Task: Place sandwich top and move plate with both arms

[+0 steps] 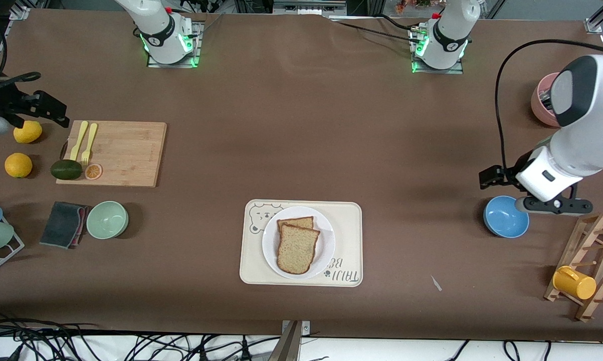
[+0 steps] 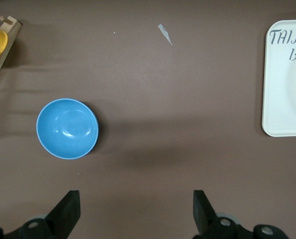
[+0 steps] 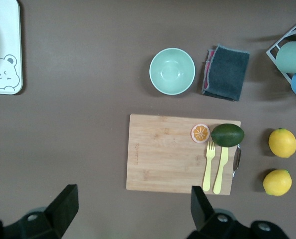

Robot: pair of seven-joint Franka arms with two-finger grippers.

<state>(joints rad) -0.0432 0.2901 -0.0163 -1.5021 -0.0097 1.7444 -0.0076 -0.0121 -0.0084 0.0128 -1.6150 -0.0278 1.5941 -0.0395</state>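
The sandwich top (image 1: 297,249), a speckled brown bread slice, lies on another slice (image 1: 296,222) on the white plate (image 1: 326,245). It covers most of that slice, with its edge shifted toward the front camera. The plate sits on the cream bear tray (image 1: 349,240) at mid-table, near the front edge. My left gripper (image 1: 552,204) is up over the table by the blue bowl (image 1: 506,216), open and empty (image 2: 136,214). My right gripper (image 1: 10,108) is up over the right arm's end of the table near the cutting board (image 1: 126,153), open and empty (image 3: 133,211).
The board carries a fork, a knife, an avocado (image 1: 65,169) and an orange slice. Two lemons (image 1: 18,165), a green bowl (image 1: 107,219), a dark cloth and a wire rack lie at the right arm's end. A pink cup, a wooden rack with a yellow mug (image 1: 574,283) and a paper scrap are at the left arm's end.
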